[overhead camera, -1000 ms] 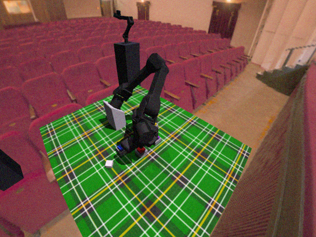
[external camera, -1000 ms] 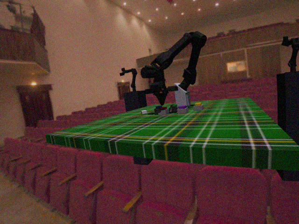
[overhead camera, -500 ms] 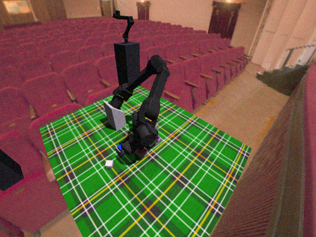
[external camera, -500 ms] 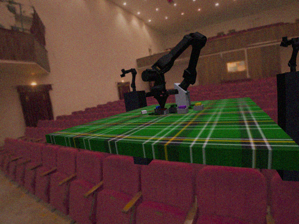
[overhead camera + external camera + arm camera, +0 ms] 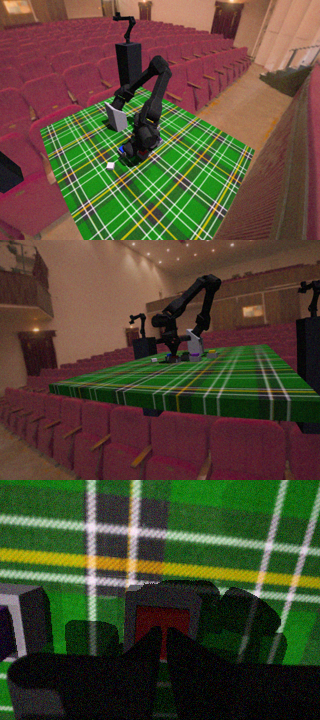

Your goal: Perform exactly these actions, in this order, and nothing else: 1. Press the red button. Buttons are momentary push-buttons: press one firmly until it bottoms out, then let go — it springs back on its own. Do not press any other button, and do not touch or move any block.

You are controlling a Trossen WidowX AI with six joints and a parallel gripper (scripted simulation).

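The red button (image 5: 142, 152) (image 5: 175, 357) (image 5: 162, 614) sits in a grey square housing, darkened by the arm's shadow. Its cap looks low in the housing in the wrist view. My gripper (image 5: 174, 355) (image 5: 163, 633) is shut and empty, pointing down. Its tips overlap the near part of the red cap in the wrist view and appear to touch it. In the top view the arm hides the fingertips.
A blue button (image 5: 121, 149) (image 5: 168, 354) is close to the red one. A purple button (image 5: 160, 139) (image 5: 194, 354) (image 5: 5, 630) is on its other side, with a yellow button (image 5: 211, 351) beyond. A white block (image 5: 110, 166) (image 5: 153, 360) lies past the blue button. A dark object (image 5: 185, 356) stands behind.
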